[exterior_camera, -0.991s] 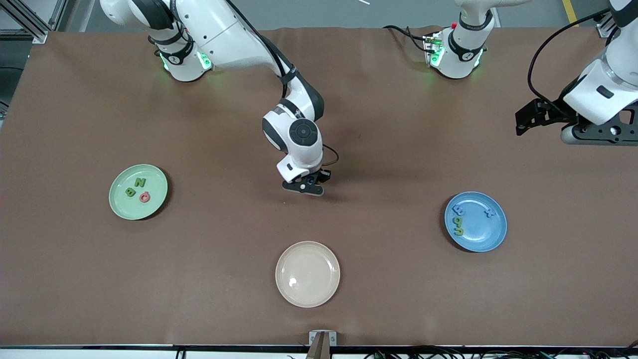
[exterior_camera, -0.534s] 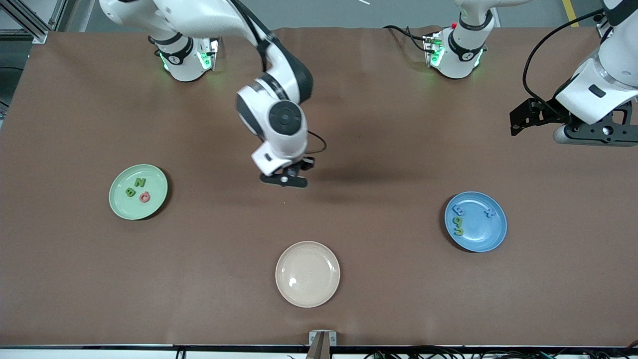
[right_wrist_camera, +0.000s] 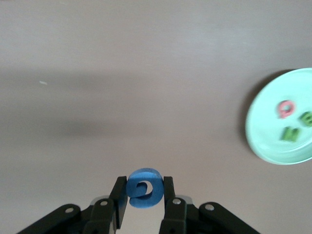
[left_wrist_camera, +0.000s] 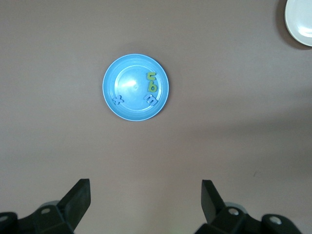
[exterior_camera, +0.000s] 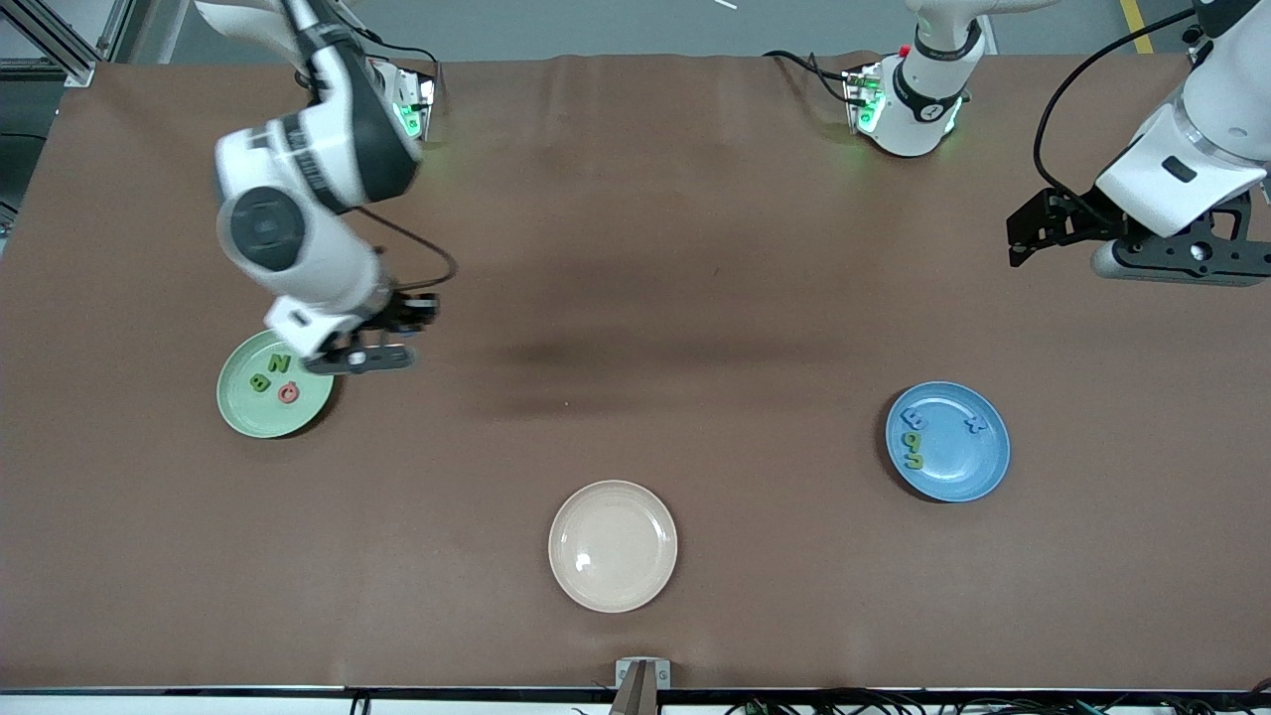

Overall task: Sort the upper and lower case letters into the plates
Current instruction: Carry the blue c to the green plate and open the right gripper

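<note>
My right gripper (exterior_camera: 355, 357) is shut on a blue letter (right_wrist_camera: 144, 187), which sits between its fingertips (right_wrist_camera: 144, 192). It hangs over the cloth just beside the pale green plate (exterior_camera: 248, 412), also seen in the right wrist view (right_wrist_camera: 273, 141). That plate holds a green N (exterior_camera: 279, 363), a green B (exterior_camera: 260, 382) and a red-pink letter (exterior_camera: 288, 393). The blue plate (exterior_camera: 961, 465) carries a blue x (exterior_camera: 976, 424), another blue letter (exterior_camera: 915, 421) and two green letters (exterior_camera: 913, 452). My left gripper (exterior_camera: 1023, 238) waits open and empty, high above the blue plate (left_wrist_camera: 129, 92).
A cream-beige plate (exterior_camera: 613, 545) lies empty near the front camera's edge of the table, midway between the two arms' ends. A brown cloth (exterior_camera: 695, 298) covers the whole table. Both arm bases stand along the edge farthest from the front camera.
My right arm has swung from over the table's middle to the pale green plate's rim, carrying the blue letter. The left gripper has drifted up slightly.
</note>
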Motion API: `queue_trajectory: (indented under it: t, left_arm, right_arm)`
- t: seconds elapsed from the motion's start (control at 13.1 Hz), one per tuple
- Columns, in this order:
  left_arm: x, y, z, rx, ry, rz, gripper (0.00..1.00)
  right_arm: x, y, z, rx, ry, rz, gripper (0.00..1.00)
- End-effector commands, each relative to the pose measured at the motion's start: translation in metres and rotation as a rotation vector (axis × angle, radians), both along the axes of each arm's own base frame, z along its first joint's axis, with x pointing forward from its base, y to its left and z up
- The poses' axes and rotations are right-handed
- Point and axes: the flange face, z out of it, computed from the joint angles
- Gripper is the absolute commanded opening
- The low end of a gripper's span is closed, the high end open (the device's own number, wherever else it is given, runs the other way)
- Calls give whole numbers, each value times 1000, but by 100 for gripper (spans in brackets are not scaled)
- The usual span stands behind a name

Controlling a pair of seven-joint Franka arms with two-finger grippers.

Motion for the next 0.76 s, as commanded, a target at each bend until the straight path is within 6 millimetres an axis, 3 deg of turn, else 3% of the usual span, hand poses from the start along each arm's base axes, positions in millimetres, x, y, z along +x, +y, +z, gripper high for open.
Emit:
queue_trajectory:
  t: [0.0, 0.23, 0.38, 0.53, 0.69]
  left_arm:
    - [8, 9, 5, 5, -15, 3, 100]
    - [10, 9, 10, 7, -19, -1, 100]
    - [10, 10, 11, 8, -18, -1, 100]
    - [11, 11, 12, 5, -22, 1, 100]
    - [13, 10, 10, 4, -17, 10, 100]
  right_arm:
    - [0, -96, -21, 48, 7, 85, 17]
    - [2, -164, -46, 75, -35, 130, 17]
    - [8, -202, -77, 85, -37, 148, 17]
    - [4, -224, -114, 86, -52, 151, 19]
    - [-8, -226, -150, 76, -92, 150, 19]
